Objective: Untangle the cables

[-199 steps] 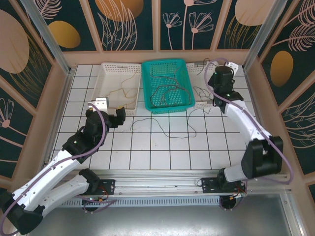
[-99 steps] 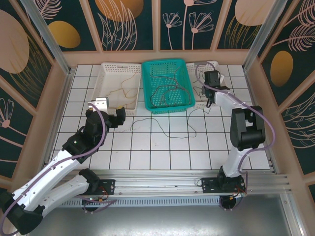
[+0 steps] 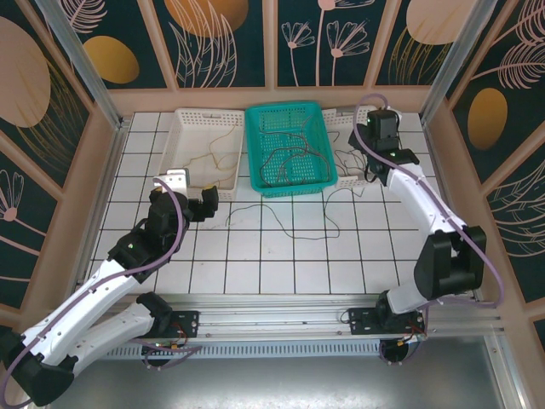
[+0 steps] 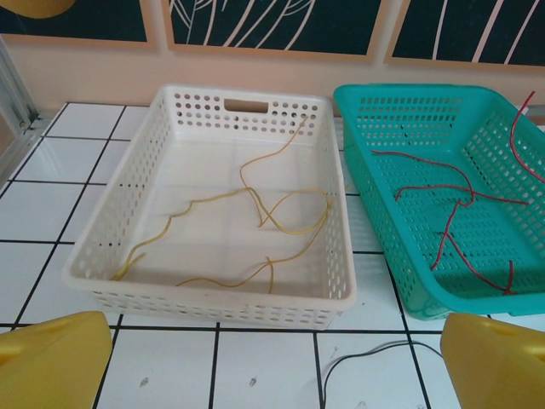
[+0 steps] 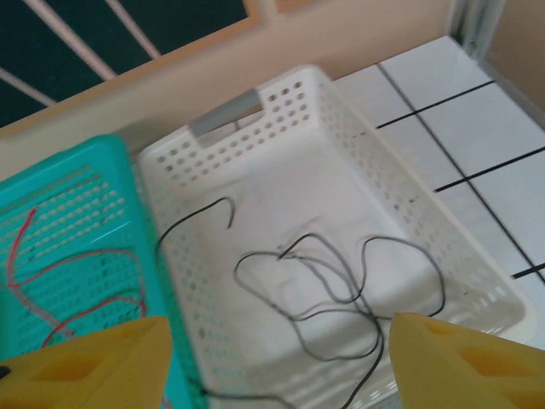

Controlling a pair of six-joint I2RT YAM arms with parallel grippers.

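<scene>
One black cable (image 4: pixel 366 350) lies on the bench (image 4: pixel 255 366). Left pincer (image 4: pixel 272 362) and right pincer (image 5: pixel 281 358) gape empty; fetching it looks next.

The white basket (image 4: pixel 213 302) and teal basket (image 4: pixel 370 170) are perforated plastic, the tiled table (image 4: pixel 51 204) glossy, the cables (image 4: pixel 294 232) matt.

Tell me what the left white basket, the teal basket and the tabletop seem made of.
Left white basket: likely moulded plastic, satin finish, given its regular holes and handle slot. Teal basket: apparently the same perforated plastic. Tabletop: glazed white tile or a tile-printed sheet, hard to tell; dark grid lines, soft sheen.
</scene>
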